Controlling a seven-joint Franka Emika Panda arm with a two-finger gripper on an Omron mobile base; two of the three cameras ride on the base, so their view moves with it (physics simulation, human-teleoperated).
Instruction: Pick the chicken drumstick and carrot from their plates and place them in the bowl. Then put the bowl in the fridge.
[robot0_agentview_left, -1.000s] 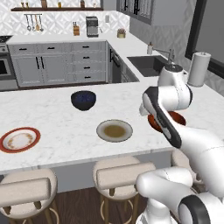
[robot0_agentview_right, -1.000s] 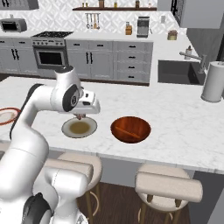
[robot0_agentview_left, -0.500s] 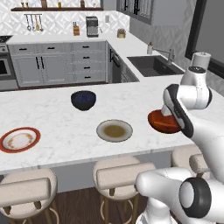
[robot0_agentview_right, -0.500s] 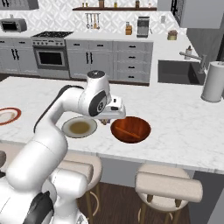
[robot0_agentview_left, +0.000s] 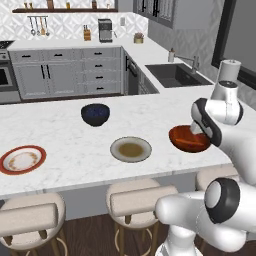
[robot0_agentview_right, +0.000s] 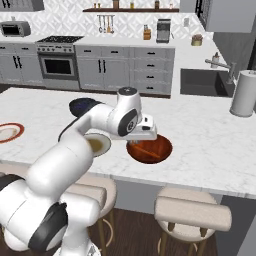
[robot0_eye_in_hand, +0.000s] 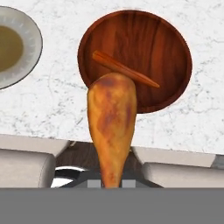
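Gripper (robot0_agentview_right: 148, 136) clamped on the chicken drumstick (robot0_eye_in_hand: 111, 127) — narrow end pinched between the fingers, fat golden end reaching out ahead of the hand. In the hand view the bowl (robot0_eye_in_hand: 168, 52) lies ahead of the gripper and a little to its right; the drumstick's fat tip overlaps the bowl's near rim, the rest of it hangs over bare marble counter (robot0_eye_in_hand: 52, 109). Carrot (robot0_eye_in_hand: 124, 69) already inside the bowl, lying slantwise just past the drumstick's tip, its long axis crossing the drumstick's. Grey-rimmed plate (robot0_eye_in_hand: 17, 46) sits off to the hand's left, holding a yellowish-brown broth. From the right base view the hand hovers at the bowl's near-left rim, above it, not touching. Judgement: the drop turns on carrying the hand further forward and slightly right — enough that the whole drumstick clears the rim before release. Red-rimmed plate (robot0_agentview_left: 22, 160) is well apart.
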